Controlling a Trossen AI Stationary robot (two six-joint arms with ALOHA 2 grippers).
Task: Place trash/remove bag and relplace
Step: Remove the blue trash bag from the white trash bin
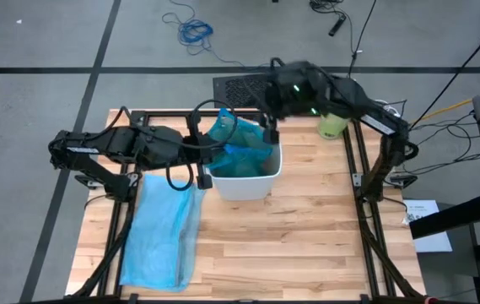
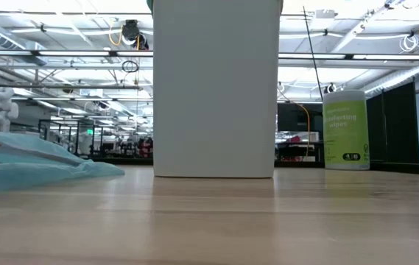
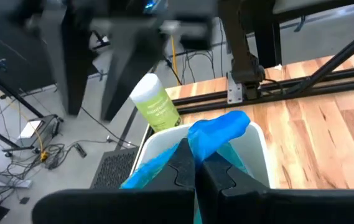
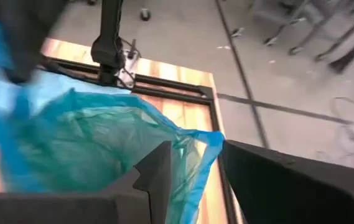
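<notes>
A white bin [image 1: 241, 181] stands mid-table, seen from the side in the low view [image 2: 216, 88]. Its teal-green liner [image 1: 241, 167] has a brighter blue rim band. My left gripper [image 3: 195, 168] comes from the table's left and is shut on a bunch of that band above the bin's left-far rim. My right gripper [image 4: 196, 171] is open over the far-right rim, its fingers near the liner's edge [image 4: 209, 149]. A pale sky-blue bag [image 1: 165, 228] lies flat on the table left of the bin. No trash shows. My left gripper pinches a gathered bunch of the liner's blue rim band [image 3: 217, 132] between its two shut fingers, coming level from the table's left. The bunch stands up past the fingertips, above the bin's rim [image 3: 164, 134]. The rest of the liner stays in the bin. My right gripper has nothing between its fingers; the liner's blue edge [image 4: 214, 142] lies beyond their tips. The edge is drawn to a point beyond one finger [image 4: 251, 171]. Whether that finger touches it, I cannot tell.
A tall green white-lidded canister [image 1: 332, 125] stands at the far edge, right of the bin [image 2: 345, 129] [image 3: 155, 102]. Black frame rails [image 1: 356, 160] run along the table's sides. Bare wood [image 1: 307, 245] lies near and right of the bin.
</notes>
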